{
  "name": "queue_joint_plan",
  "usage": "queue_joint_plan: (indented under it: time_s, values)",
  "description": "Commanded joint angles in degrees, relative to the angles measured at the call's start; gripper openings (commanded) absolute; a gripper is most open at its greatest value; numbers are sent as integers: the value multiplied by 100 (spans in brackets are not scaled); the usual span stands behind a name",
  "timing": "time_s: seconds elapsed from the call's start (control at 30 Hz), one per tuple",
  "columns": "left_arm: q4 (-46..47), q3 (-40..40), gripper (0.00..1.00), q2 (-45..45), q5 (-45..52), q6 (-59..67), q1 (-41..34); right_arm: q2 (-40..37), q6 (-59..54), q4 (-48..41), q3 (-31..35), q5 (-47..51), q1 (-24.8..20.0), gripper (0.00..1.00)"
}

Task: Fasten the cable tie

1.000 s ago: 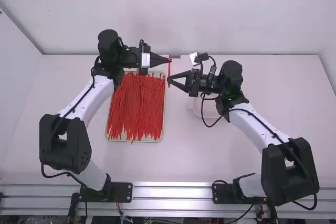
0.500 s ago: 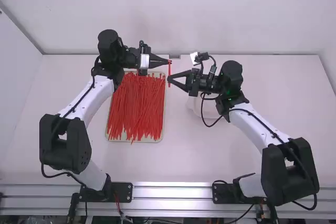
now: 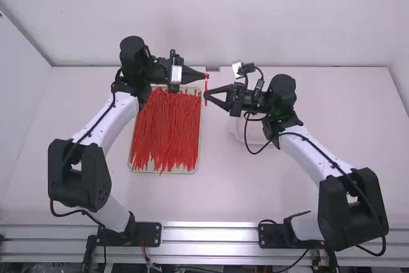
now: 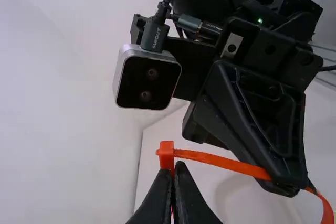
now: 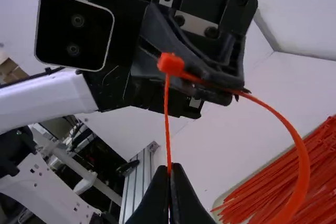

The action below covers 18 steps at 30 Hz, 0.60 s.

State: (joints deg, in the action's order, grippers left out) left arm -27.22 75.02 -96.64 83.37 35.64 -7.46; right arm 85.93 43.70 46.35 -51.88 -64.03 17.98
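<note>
Right wrist view shows the right gripper (image 5: 169,171) closed on the cable tie (image 5: 167,119) tail, left gripper (image 4: 172,167) pinching near its head, probably to pull it tight.

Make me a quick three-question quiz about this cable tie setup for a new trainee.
1. True or false: the right gripper is open.
2. The loose red cable ties lie: A) on a tray; B) in a bowl; C) in a box.
3. Fill in: the left gripper grips the held cable tie close to its ____.
Key: 1 false, it is shut on the held cable tie. 2 A. 3 head.
</note>
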Motion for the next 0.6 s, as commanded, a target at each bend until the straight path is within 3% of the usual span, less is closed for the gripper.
queue_joint_plan:
  time_s: [0.0,0.57]
  values:
    - [24,-48,2,9,122,22,-26,0,153,166,15,92,46,0]
    - [125,-74,2,9,640,22,-46,-11,671,903,15,155,-151,0]
